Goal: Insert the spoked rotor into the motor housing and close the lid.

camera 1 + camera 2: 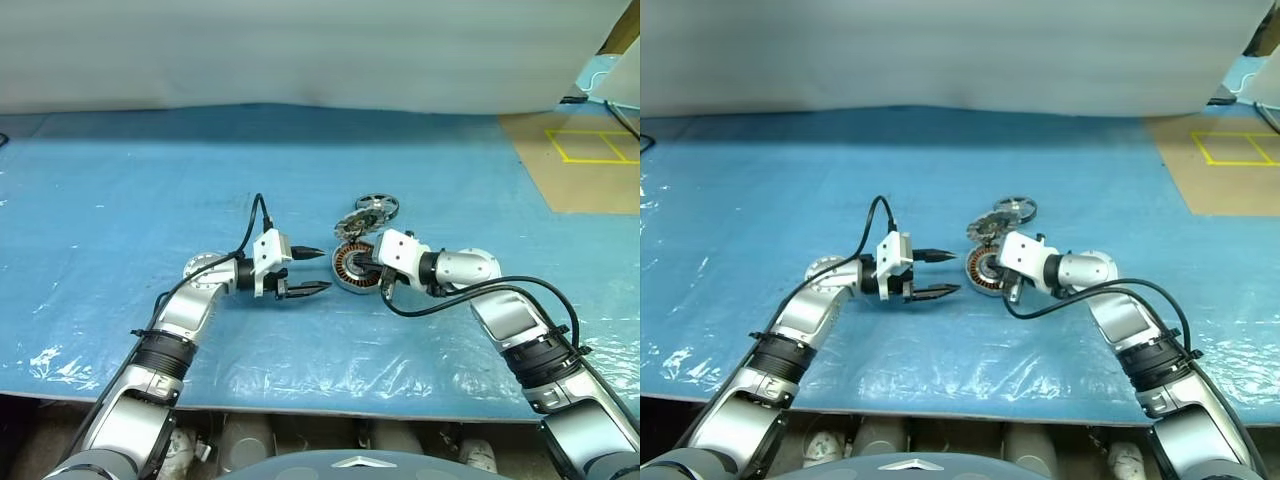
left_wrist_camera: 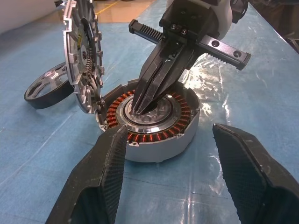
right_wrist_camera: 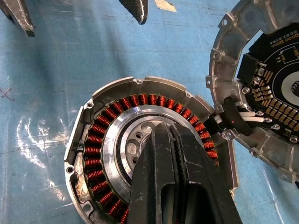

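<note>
The motor housing [image 1: 346,270], a grey cup with copper windings around a silver centre ring [image 3: 112,154], lies on the blue sheet. Its lid [image 2: 81,60], a round plate carrying a circuit board [image 3: 280,74], stands upright at the housing's far edge, joined to it by white wires. Just behind the lid lies the spoked rotor [image 1: 377,206], flat on the sheet and touched by nothing. My right gripper [image 2: 140,109] is shut, its tips pressed down into the housing's centre. The left gripper [image 1: 323,270] hangs open a little left of the housing, apart from it, with nothing between its fingers [image 2: 107,172].
A blue plastic sheet [image 1: 150,200] covers the table, and its front edge runs close under my arms. At the far right lies brown cardboard [image 1: 585,170] marked with yellow tape. A pale wall closes off the back.
</note>
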`<state>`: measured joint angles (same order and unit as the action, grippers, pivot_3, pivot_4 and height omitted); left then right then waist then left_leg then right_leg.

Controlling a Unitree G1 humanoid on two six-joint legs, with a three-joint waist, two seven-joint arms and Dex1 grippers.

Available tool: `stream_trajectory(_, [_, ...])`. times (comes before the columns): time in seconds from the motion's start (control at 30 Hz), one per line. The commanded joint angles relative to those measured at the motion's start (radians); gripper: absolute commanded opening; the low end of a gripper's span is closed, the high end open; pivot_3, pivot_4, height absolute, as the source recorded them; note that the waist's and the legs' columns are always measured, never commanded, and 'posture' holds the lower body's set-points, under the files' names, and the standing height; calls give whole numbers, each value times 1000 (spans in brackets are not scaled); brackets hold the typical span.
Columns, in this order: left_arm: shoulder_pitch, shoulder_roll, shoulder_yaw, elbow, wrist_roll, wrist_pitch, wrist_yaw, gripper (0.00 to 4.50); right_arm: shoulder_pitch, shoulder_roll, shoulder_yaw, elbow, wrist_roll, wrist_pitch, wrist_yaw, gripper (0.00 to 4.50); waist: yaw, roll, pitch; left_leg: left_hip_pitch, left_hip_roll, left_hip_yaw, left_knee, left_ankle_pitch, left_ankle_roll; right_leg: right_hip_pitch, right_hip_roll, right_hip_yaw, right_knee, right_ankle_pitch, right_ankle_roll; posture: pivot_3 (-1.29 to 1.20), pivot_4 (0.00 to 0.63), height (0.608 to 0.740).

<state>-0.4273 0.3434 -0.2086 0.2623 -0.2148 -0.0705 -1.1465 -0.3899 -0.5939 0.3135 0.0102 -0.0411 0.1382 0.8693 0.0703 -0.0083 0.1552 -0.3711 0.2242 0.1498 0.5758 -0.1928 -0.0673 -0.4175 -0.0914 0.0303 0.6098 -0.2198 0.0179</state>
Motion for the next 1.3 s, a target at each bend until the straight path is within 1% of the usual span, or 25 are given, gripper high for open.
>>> stream_trajectory(0.03, [-9, -5, -2, -10, 1, -18, 4, 3031, 25, 8, 28, 31, -33, -9, 2, 20, -1, 0, 0, 0, 0, 0, 0, 0, 0, 0, 0, 0, 0, 0, 0, 0, 150, 740])
stream_trajectory(0.33, [-2, -9, -5, 0, 9, -29, 5, 3031, 21, 67, -81, -49, 133, 162, 29, 20, -2, 0, 0, -1, 0, 0, 0, 0, 0, -1, 0, 0, -1, 0, 0, 0, 150, 740])
stream_trajectory(0.53, [-11, -4, 2, 36, 14, -47, -8, 3031, 19, 111, -153, -138, 294, 328, 49, 20, -1, 0, 0, -3, 0, 0, -1, 0, 0, -3, 0, 0, -1, 0, 0, 0, 150, 740])
stream_trajectory(0.6, [-12, -4, 2, 44, 15, -55, -10, 3031, 15, 114, -166, -156, 322, 365, 48, 20, -1, 0, 0, -3, 0, 0, -1, 0, 0, -3, 0, 0, -1, 0, 0, 0, 150, 740])
stream_trajectory(0.77, [-4, -6, -2, 46, 18, -67, -9, 3031, 15, 96, -146, -121, 269, 331, 25, 20, -1, 0, 0, -3, 0, 0, -1, 0, 0, -3, 0, 0, -1, 0, 0, 0, 150, 740])
stream_trajectory(1.0, [3, -8, -4, 49, 19, -77, -8, 3031, 2, 94, -180, -97, 274, 331, 1, 20, -1, 0, 0, -3, 0, 0, -1, 0, 0, -4, 0, 0, -1, 0, 0, 0, 150, 740])
stream_trajectory(1.13, [2, -9, -4, 54, 20, -80, -9, 3031, 6, 82, -173, -86, 260, 316, -3, 20, -1, 0, 0, -4, 0, 0, -1, 0, 0, -4, 0, 0, -1, 0, 0, 0, 150, 740])
stream_trajectory(1.3, [-2, -11, -8, 41, 18, -67, -8, 3031, 34, 53, -134, -97, 239, 303, 24, 20, -1, 0, 0, -4, 0, 0, -1, 0, 0, -4, 0, 0, -2, 0, 0, 0, 150, 740])
